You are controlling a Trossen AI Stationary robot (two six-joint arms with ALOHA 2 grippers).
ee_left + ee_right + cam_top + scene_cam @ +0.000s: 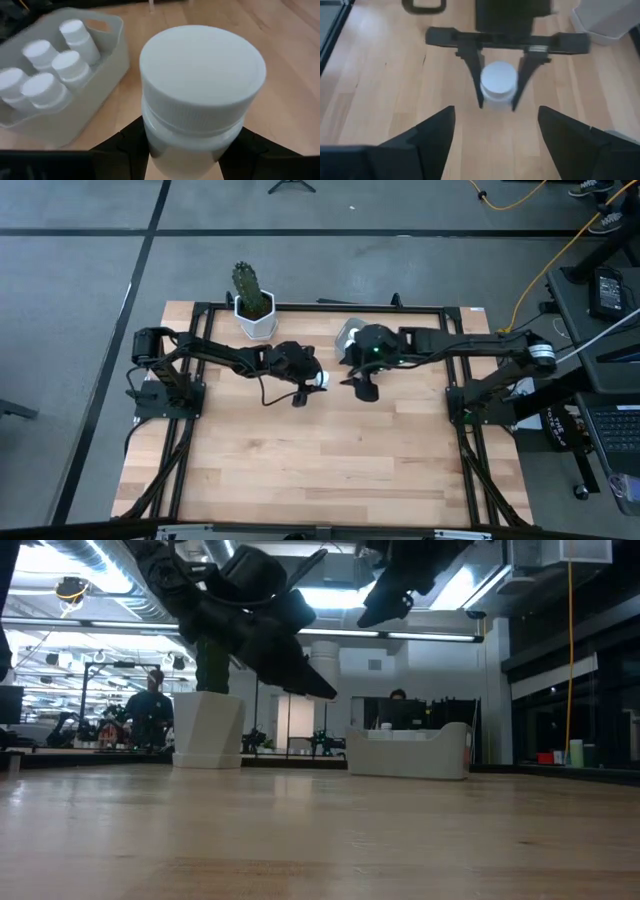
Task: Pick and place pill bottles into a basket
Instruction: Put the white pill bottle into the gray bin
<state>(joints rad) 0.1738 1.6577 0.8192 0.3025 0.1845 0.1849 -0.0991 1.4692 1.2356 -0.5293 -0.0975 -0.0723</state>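
- Near the middle of the worktop's (300, 470) far half, the left gripper (318, 380) hangs in the air with its jaws closed on a pill bottle (200, 95).
- In the left wrist view the bottle stands upright between the two dark fingers (122, 150), cap up, clear of the wood below.
- The right wrist view shows the same bottle (498, 82) from the far side, pinched between the left arm's fingers.
- The basket (349, 335) sits just behind the two grippers, toward the far edge, right of the cactus pot (255, 315).
- Five more bottles (45, 85) stand inside the basket, packed close together, caps up.
- The right gripper (362, 385) hovers just beside the basket's near side, facing the left gripper; its jaws stand wide and hold nothing.
- In the low view both arms are well above the worktop; the basket (410, 752) and the white pot (208, 730) rest on it farther back.
- A person (150, 705) stands in the room beyond the worktop.
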